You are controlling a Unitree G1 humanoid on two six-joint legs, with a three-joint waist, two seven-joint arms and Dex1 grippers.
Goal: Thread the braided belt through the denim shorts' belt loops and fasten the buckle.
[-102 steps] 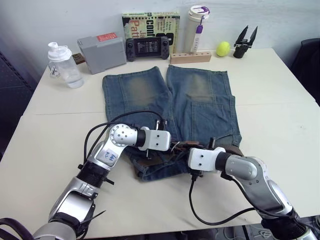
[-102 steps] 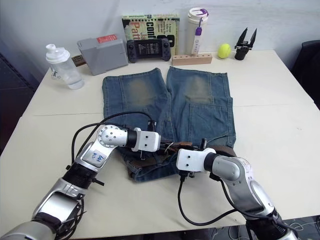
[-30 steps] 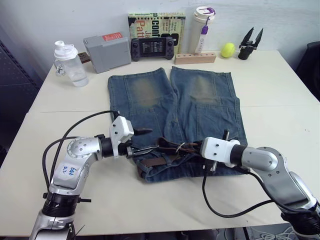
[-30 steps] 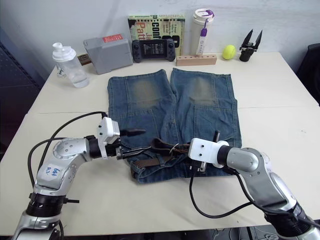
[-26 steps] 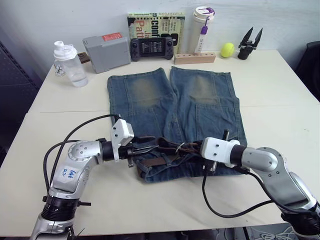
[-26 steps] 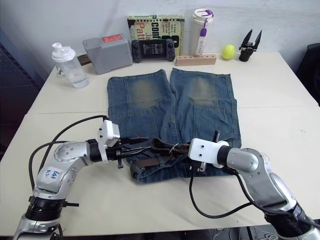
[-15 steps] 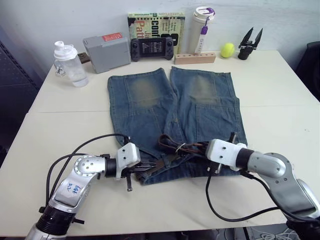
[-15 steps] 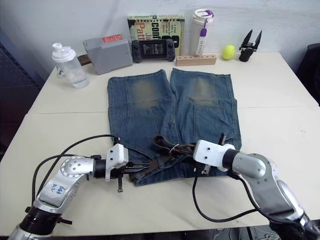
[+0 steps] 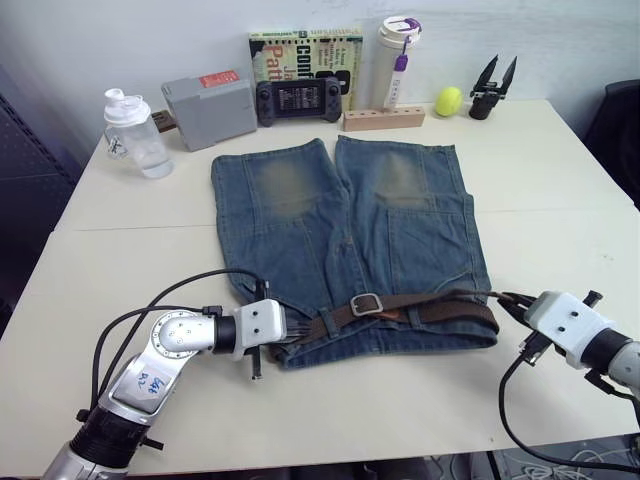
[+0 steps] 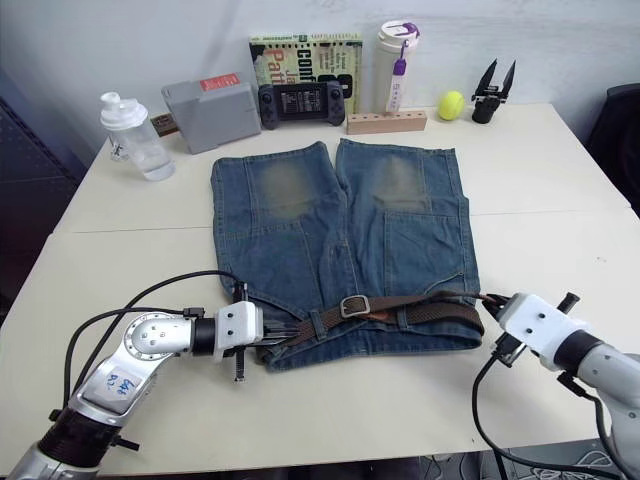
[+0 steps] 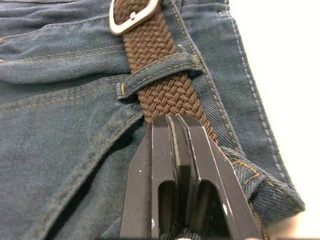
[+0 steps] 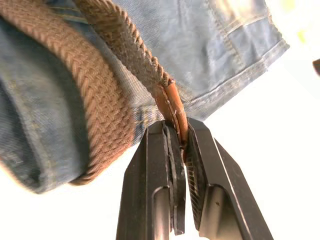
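The denim shorts (image 9: 340, 220) lie flat on the table, waistband towards me. The braided belt (image 9: 430, 308) runs straight along the waistband, under a belt loop (image 11: 160, 70), with the buckle (image 9: 365, 304) near the middle. My left gripper (image 9: 290, 333) lies at the waistband's left end, shut on the denim there. In the left wrist view the belt (image 11: 167, 95) reaches its fingertips (image 11: 162, 125) and passes beneath them. My right gripper (image 9: 507, 299) is just off the shorts' right edge, shut on the belt's leather tip (image 12: 170, 102).
Along the far edge stand a clear bottle (image 9: 135, 133), a grey box (image 9: 208, 108), a game controller (image 9: 295, 100), a book (image 9: 305, 50), a tumbler (image 9: 397, 58), a wooden block (image 9: 383, 119), a ball (image 9: 447, 100) and a black tool (image 9: 488, 88).
My right gripper has drawn back to the right with the belt tip. The belt, bunched in a loop before, now lies straight along the waistband. The left gripper has moved to the left end.
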